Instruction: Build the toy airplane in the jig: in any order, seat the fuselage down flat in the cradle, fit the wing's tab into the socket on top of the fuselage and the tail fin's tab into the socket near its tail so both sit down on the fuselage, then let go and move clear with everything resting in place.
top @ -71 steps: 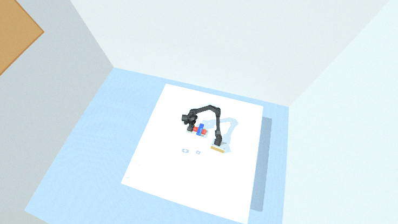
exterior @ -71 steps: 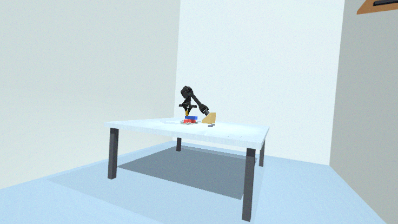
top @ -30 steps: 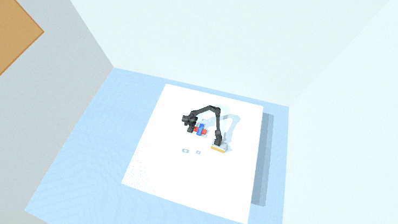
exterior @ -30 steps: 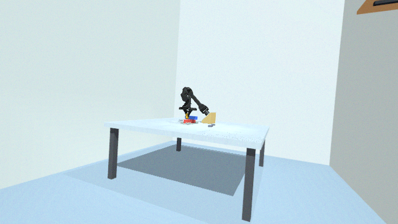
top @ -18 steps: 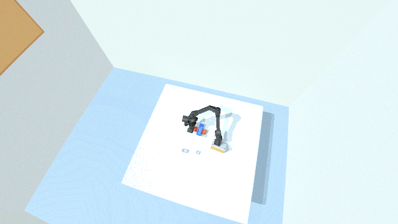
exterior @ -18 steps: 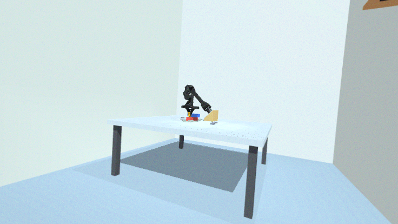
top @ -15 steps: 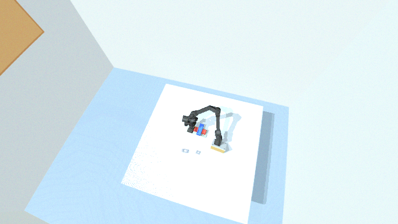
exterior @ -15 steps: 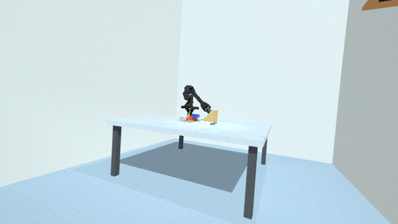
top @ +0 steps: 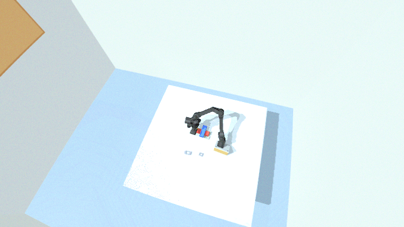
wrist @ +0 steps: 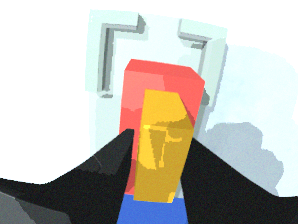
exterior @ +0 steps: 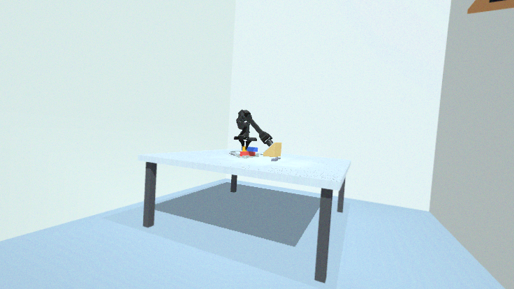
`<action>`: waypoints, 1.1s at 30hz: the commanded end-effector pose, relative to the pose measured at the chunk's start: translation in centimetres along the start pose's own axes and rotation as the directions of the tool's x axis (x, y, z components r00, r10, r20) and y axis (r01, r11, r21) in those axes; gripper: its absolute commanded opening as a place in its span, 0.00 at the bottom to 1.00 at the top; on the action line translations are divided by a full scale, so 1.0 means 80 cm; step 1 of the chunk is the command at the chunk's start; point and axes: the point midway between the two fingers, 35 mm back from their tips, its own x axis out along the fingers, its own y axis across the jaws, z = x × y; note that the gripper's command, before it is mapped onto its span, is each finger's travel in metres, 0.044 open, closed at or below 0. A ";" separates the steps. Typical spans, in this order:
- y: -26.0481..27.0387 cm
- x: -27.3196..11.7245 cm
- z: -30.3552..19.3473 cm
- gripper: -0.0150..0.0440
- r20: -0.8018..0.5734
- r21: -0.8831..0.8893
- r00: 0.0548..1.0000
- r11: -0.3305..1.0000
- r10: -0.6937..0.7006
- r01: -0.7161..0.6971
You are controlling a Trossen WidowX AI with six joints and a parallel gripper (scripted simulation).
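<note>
The red fuselage [top: 207, 134] [exterior: 248, 153] [wrist: 136, 92] lies in the pale jig [wrist: 96, 60]; whether it is fully down cannot be told. The blue wing [top: 203, 131] [exterior: 252, 149] [wrist: 152, 214] lies across the top of the fuselage. The yellow tail fin [exterior: 244, 149] [wrist: 160, 175] stands upright on the fuselage near its tail; its tab is hidden. My gripper [top: 195, 130] [exterior: 245, 147] [wrist: 157, 139] is slightly open around the fin. A narrow gap shows between the left finger and the fin in the wrist view, while the right finger is beside or against it.
Two small grey holders [top: 188, 152] [top: 201, 154] lie on the white table [top: 183, 175] to one side of the jig. The arm's base [top: 222, 149] stands near the wing side of the jig. The blue wing is close behind the fingers.
</note>
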 end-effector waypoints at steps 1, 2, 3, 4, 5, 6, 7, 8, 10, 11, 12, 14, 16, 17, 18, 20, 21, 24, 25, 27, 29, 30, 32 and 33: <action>0.000 0.000 0.000 0.61 0.000 0.000 1.000 1.000 0.000 0.000; 0.000 0.000 0.000 0.65 0.000 0.000 1.000 1.000 0.000 0.000; 0.000 0.000 0.000 0.69 0.000 0.000 1.000 1.000 0.000 0.000; 0.000 0.000 0.000 0.69 0.000 0.000 1.000 1.000 0.000 0.000; 0.000 0.000 0.000 0.69 0.000 0.000 1.000 1.000 0.000 0.000; 0.000 0.000 0.000 0.69 0.000 0.000 1.000 1.000 0.000 0.000; 0.000 0.000 0.000 0.69 0.000 0.000 1.000 1.000 0.000 0.000; 0.000 0.000 0.000 0.69 0.000 0.000 1.000 1.000 0.000 0.000; 0.000 0.000 0.000 0.69 0.000 0.000 1.000 1.000 0.000 0.000; 0.000 0.000 0.000 0.69 0.000 0.000 1.000 1.000 0.000 0.000; 0.000 -0.003 0.001 0.69 0.000 0.000 1.000 1.000 0.000 0.000; 0.001 -0.027 0.003 0.69 0.001 -0.002 1.000 1.000 0.003 -0.003; 0.002 -0.065 0.005 0.69 0.001 -0.004 1.000 1.000 0.004 -0.004; 0.002 -0.085 0.003 0.69 0.000 -0.004 1.000 1.000 0.003 -0.003; 0.001 -0.100 0.002 0.69 0.000 -0.005 1.000 1.000 0.002 -0.002; 0.001 -0.113 0.000 0.69 0.000 -0.005 1.000 1.000 0.000 0.000; 0.001 -0.113 0.000 0.69 0.000 -0.005 1.000 1.000 0.000 0.000; 0.001 -0.113 0.004 0.69 0.000 -0.005 1.000 1.000 0.000 0.000; 0.001 -0.113 0.004 0.69 0.000 -0.005 1.000 1.000 0.000 0.000; 0.001 -0.113 0.004 0.69 0.000 -0.005 1.000 1.000 0.000 0.000; 0.001 -0.113 0.004 0.69 0.000 -0.005 1.000 1.000 0.000 0.000; 0.001 -0.113 0.004 0.69 0.000 -0.005 1.000 1.000 0.000 0.000; 0.000 -0.113 0.003 0.69 0.000 -0.005 1.000 1.000 0.000 0.000; -0.001 -0.113 0.003 0.69 0.000 -0.005 1.000 1.000 0.000 0.000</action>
